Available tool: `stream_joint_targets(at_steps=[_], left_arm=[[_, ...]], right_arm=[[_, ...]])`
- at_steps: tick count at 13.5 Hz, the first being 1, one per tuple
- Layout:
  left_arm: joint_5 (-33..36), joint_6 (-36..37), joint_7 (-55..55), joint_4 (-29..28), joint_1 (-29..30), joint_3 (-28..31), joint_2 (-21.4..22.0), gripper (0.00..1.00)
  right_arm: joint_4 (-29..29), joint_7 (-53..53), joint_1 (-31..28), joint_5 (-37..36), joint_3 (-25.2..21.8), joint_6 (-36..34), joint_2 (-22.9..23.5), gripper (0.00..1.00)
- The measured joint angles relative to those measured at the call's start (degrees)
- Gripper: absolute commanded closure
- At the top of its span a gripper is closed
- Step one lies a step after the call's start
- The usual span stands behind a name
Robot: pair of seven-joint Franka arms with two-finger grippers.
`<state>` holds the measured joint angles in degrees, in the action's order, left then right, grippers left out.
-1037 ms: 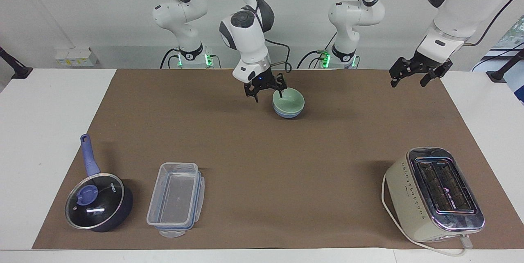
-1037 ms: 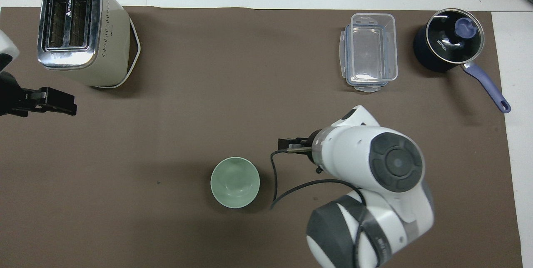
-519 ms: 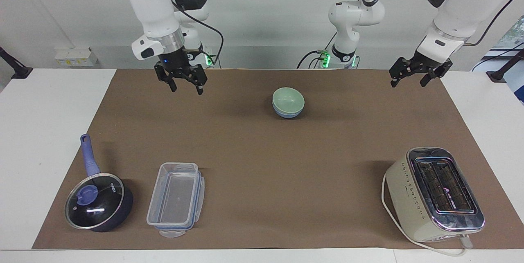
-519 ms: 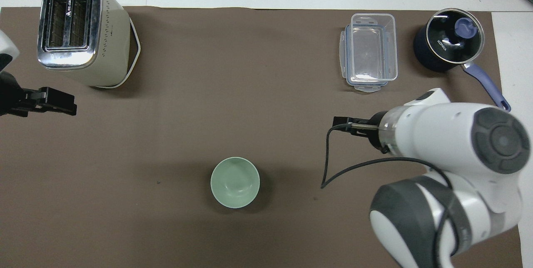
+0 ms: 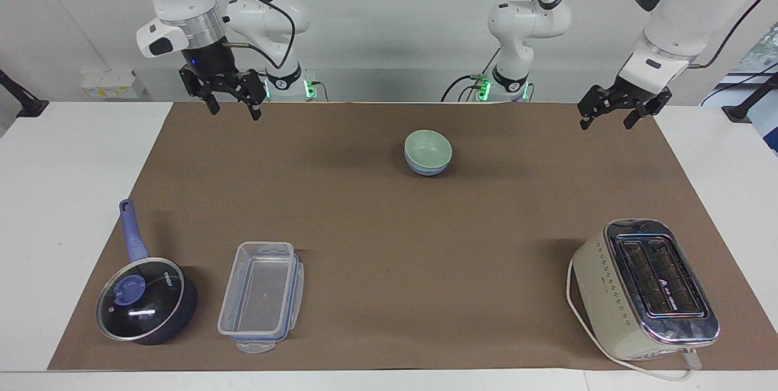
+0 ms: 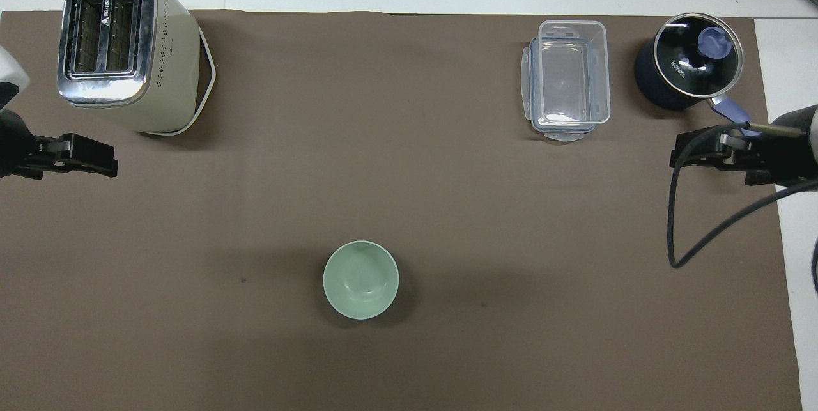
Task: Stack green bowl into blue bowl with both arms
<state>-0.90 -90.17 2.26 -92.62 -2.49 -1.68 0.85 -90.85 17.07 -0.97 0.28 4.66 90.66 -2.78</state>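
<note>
**Green bowl sits nested in blue bowl; both arms raised and empty**

A brown mat (image 5: 389,294) covers most of a white table. Toward the mat's edge nearest the robots, about midway between its two ends, the green bowl (image 5: 428,147) sits upright inside the blue bowl (image 5: 429,168). Only a thin band of blue shows beneath the green rim in the facing view; from overhead the green bowl (image 6: 361,279) hides the blue one completely. The stack looks level and settled.

The right gripper (image 5: 230,95) hangs in the air over the mat toward the right arm's end, about midway between the near and far edges, its fingers spread apart and holding nothing. The left gripper (image 5: 614,112) hangs over the matching area at the left arm's end, fingers likewise apart and empty. Neither touches a bowl.

Along the mat's edge farthest from the robots stand a dark blue lidded saucepan (image 5: 148,300) and a clear plastic container (image 5: 262,298) toward the right arm's end, and a cream toaster (image 5: 645,288) toward the left arm's end.

Judging by this, the stacking appears done, with nothing obvious left.
</note>
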Motion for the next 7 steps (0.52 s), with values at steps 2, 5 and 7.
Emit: stream_joint_targets(at_steps=[2,5,7], left_arm=[[0.0,0.0,0.0,0.0,0.0,0.0,0.0,0.0],[0.0,0.0,0.0,0.0,0.0,0.0,0.0,0.0],[0.0,0.0,0.0,0.0,0.0,0.0,0.0,0.0]], right_arm=[[2.4,-1.1,0.0,-1.0,0.0,-1.7,2.0,0.0],[3.0,-1.3,0.0,-1.2,0.1,-1.9,2.6,0.0],[3.1,-1.3,0.0,-1.2,0.3,-2.4,2.6,0.0]])
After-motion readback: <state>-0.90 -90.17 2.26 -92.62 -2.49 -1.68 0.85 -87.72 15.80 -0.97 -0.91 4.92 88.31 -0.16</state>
